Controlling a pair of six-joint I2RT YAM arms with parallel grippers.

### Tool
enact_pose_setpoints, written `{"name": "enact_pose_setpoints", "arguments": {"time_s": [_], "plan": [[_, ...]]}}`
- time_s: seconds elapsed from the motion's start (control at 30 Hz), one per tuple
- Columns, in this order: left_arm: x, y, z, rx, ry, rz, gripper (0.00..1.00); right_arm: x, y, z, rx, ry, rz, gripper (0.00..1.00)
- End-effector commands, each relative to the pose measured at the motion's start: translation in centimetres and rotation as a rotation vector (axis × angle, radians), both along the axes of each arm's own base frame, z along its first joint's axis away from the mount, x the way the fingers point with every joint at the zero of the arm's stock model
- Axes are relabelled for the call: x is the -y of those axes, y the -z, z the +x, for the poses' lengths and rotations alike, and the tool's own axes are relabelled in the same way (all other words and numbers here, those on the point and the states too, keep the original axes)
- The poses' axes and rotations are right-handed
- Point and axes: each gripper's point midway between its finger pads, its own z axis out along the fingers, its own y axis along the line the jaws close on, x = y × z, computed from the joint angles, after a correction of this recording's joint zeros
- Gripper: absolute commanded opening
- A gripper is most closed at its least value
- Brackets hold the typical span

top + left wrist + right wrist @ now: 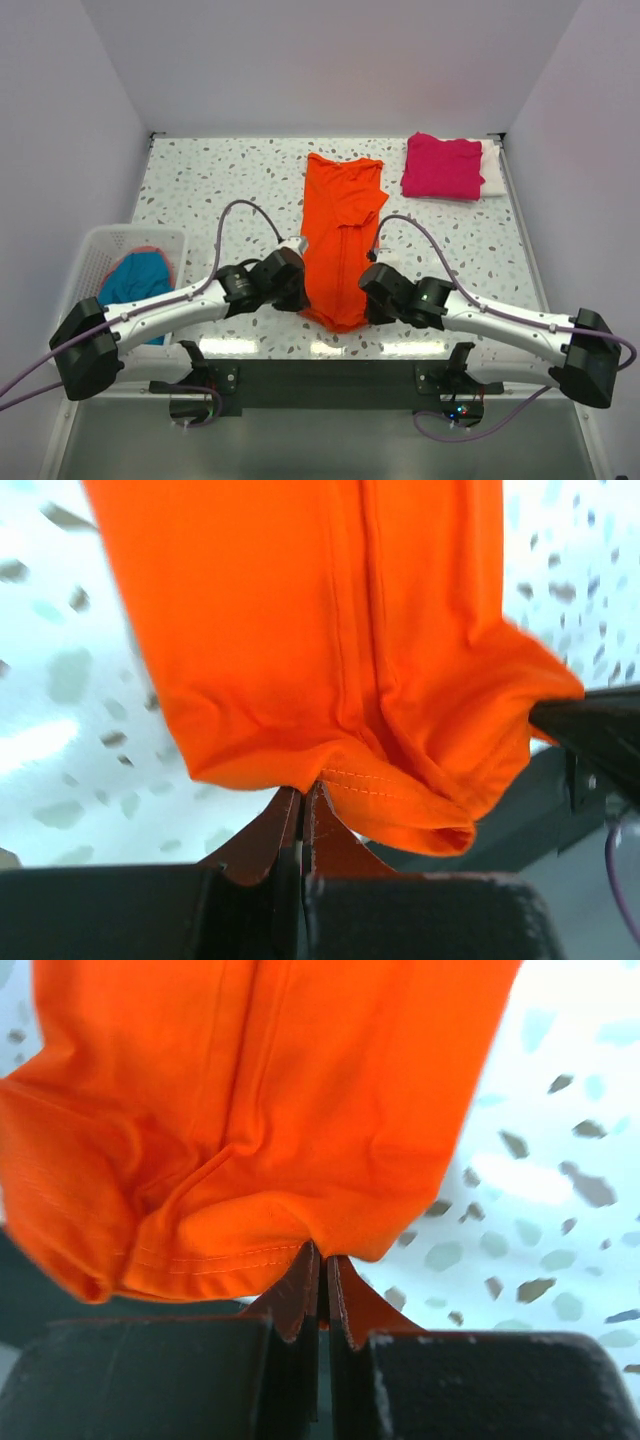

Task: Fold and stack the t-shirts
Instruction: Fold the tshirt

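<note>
1. A white basket [100,238] stands at the left edge of the table [220,180], with the teal t-shirt [135,280] lying crumpled inside it.
2. The left claw [302,297] is clenched on the near left corner of the orange t-shirt [340,235]. In the left wrist view its tips [303,802] meet tight on the stitched hem [380,780].
3. The orange t-shirt lies in the middle of the table as a long narrow strip running away from the arms. Its near end is bunched between the two claws.
4. The right claw [368,300] grasps the near right corner of the same shirt. In the right wrist view its tips [322,1265] pinch the orange cloth [250,1090].
5. The pink t-shirt [442,166] lies folded at the far right, resting on the white t-shirt [493,168], which shows along its right side.
</note>
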Motion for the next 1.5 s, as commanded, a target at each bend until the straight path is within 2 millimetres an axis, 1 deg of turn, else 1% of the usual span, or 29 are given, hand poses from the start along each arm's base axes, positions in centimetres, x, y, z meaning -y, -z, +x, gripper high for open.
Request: {"name": "enact_pose_setpoints", "arguments": {"time_s": [0.0,0.03,0.07,0.13,0.17,0.2,0.23,0.27,0.3,0.33,0.37,0.43,0.47,0.53,0.57,0.77,1.0,1.03,1.1,1.13,1.17,1.3,1.47], "plan": [[0.2,-2.1,4.4,0.107,-0.065,-0.014,0.00,0.2,-1.2,3.7,0.122,0.048,-0.047,0.00],[-0.2,-2.1,5.6,0.109,-0.098,-0.014,0.00,0.4,-1.2,4.7,0.131,0.074,-0.049,0.00],[0.3,-2.3,6.6,0.122,-0.106,-0.019,0.00,-0.1,-1.7,5.6,0.153,0.080,-0.035,0.00],[0.5,-2.5,8.1,0.140,-0.130,-0.014,0.00,0.2,-1.4,7.3,0.157,0.118,-0.041,0.00],[1.2,-2.8,9.1,0.158,-0.134,-0.017,0.00,-0.4,-1.8,8.3,0.182,0.126,-0.016,0.00],[1.3,-2.9,9.9,0.175,-0.148,-0.014,0.00,-0.4,-1.9,9.0,0.188,0.136,-0.011,0.00],[1.4,-2.1,10.5,0.172,-0.158,0.010,0.00,0.1,-1.4,10.0,0.194,0.156,-0.040,0.00],[1.9,-2.7,11.5,0.190,-0.171,-0.002,0.00,-0.4,-2.1,11.0,0.216,0.166,-0.029,0.00],[2.1,-2.6,12.1,0.189,-0.181,0.000,0.00,-0.4,-1.4,11.5,0.206,0.170,-0.048,0.00],[2.0,-2.4,12.6,0.188,-0.193,0.004,0.00,-0.3,-1.5,12.3,0.212,0.184,-0.044,0.00],[2.4,-2.1,13.4,0.189,-0.207,0.002,0.00,-0.9,-2.0,13.1,0.229,0.186,-0.024,0.00],[2.4,-1.8,14.2,0.182,-0.225,0.001,0.00,-0.8,-1.3,14.2,0.219,0.203,-0.034,0.00],[2.7,-1.7,14.7,0.183,-0.234,-0.004,0.00,-1.2,-1.4,14.8,0.222,0.198,-0.022,0.00],[2.5,-1.5,15.5,0.181,-0.258,0.002,0.00,-0.8,-1.0,15.8,0.220,0.217,-0.030,0.00],[2.8,-1.7,15.8,0.186,-0.261,-0.005,0.00,-1.1,-0.7,16.3,0.212,0.215,-0.020,0.00],[2.8,-2.0,17.9,0.197,-0.280,0.007,0.00,-0.6,-0.2,18.6,0.207,0.240,-0.011,0.00],[2.0,-2.1,20.1,0.198,-0.312,0.005,0.00,0.3,-0.6,21.0,0.207,0.271,0.024,0.00],[1.7,-1.8,20.5,0.194,-0.320,0.014,0.00,0.6,-0.3,21.4,0.196,0.278,0.026,0.00],[1.9,-2.0,21.0,0.197,-0.312,0.005,0.00,0.7,-0.5,22.0,0.200,0.283,0.033,0.00],[1.8,-1.8,21.4,0.197,-0.311,0.010,0.00,0.9,-0.5,22.5,0.199,0.290,0.035,0.00],[1.9,-2.0,21.6,0.201,-0.308,0.001,0.00,0.9,-0.4,22.6,0.193,0.288,0.043,0.00],[2.0,-1.4,22.3,0.194,-0.295,0.001,0.00,1.4,-0.2,23.5,0.185,0.305,0.054,0.00],[1.4,-0.6,23.2,0.182,-0.305,0.012,0.00,2.2,0.3,24.7,0.169,0.329,0.076,0.00]]}}
